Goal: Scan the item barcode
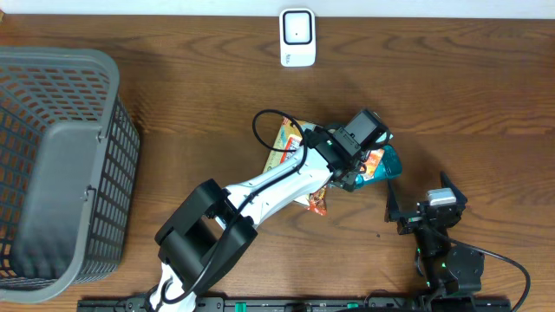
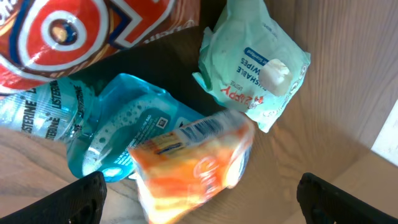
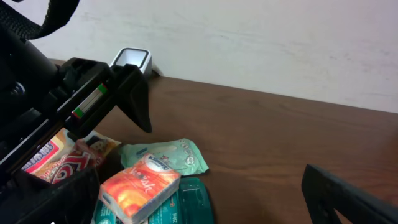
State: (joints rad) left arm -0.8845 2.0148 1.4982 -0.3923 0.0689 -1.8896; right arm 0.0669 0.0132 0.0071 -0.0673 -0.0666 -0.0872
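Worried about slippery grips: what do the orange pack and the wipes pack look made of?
The orange pack seems to be thin glossy plastic film over a soft block: it shines and its corners round off. The wipes pack looks like soft plastic film, semi-matte, judging by its crinkles and crimped edges.

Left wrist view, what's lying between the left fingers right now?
The orange pack lies between the left fingers, touching neither, resting on the blue Listerine bottle; the left wrist view shows it.
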